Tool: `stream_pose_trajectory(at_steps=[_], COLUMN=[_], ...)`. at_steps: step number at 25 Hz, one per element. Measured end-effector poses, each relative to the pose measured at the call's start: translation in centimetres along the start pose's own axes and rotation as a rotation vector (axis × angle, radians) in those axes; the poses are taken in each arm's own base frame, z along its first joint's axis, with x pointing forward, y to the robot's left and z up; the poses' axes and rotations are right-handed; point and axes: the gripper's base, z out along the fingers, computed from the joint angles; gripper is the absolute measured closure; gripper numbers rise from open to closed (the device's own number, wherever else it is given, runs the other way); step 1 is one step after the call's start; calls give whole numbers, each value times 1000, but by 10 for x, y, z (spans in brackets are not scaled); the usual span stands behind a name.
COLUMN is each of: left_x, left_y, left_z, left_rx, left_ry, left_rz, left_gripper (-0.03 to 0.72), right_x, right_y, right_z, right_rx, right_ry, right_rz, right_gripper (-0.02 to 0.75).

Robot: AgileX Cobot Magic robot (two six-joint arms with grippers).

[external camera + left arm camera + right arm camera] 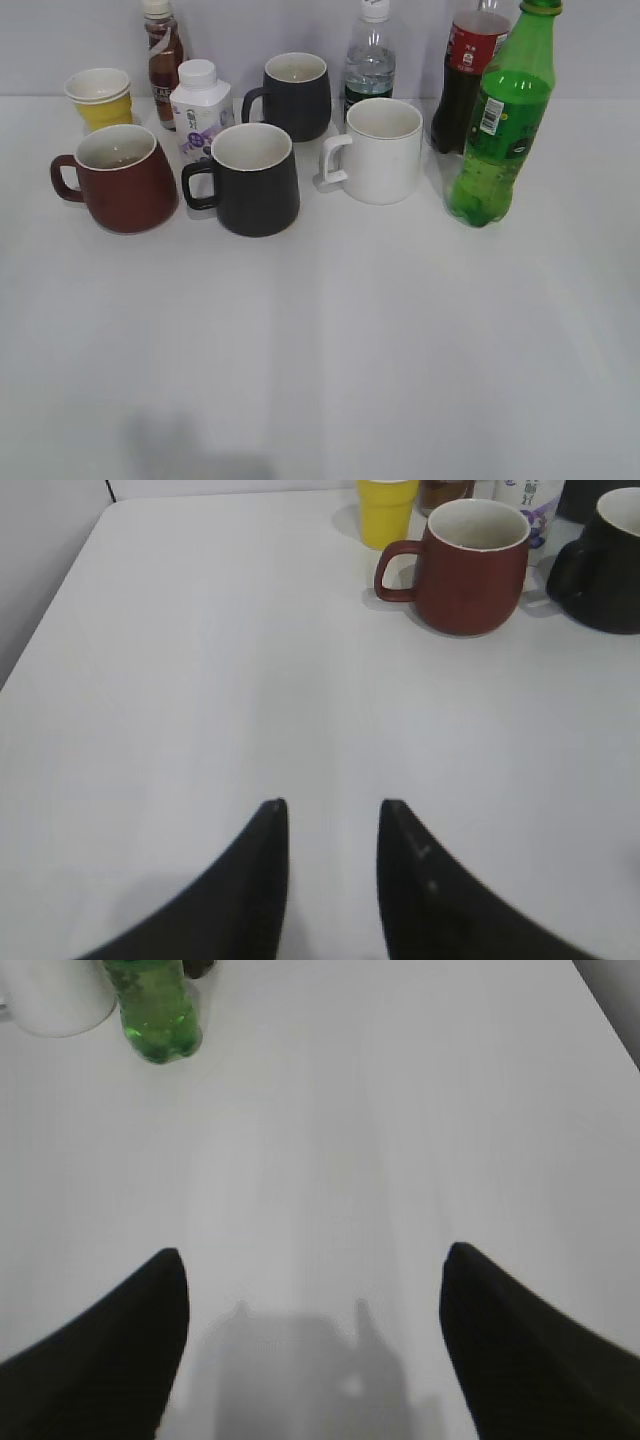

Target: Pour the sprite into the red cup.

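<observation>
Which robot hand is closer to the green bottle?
Right. The right gripper sits open on the same side of the table as the green Sprite bottle, which shows ahead of it. The left gripper faces the red mug, far across.

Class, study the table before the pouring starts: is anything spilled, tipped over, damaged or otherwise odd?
Nothing stands out. The Sprite bottle stands upright and capped, the red mug sits upright, and the white table shows no spill.
</observation>
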Motion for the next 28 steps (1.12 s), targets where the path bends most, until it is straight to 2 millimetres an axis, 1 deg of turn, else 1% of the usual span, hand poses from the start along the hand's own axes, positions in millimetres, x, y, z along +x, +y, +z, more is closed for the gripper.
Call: stream_pose_trajectory(at_steps=[28], left_x=[0], left_y=[0], left_z=[0], left_rx=[0], left_ry=[0], left_rz=[0], left_gripper=[448], right_x=[0], right_y=[0], right_z=[0], right_rx=[0], right_ry=[0], right_rz=[0], right_gripper=[152])
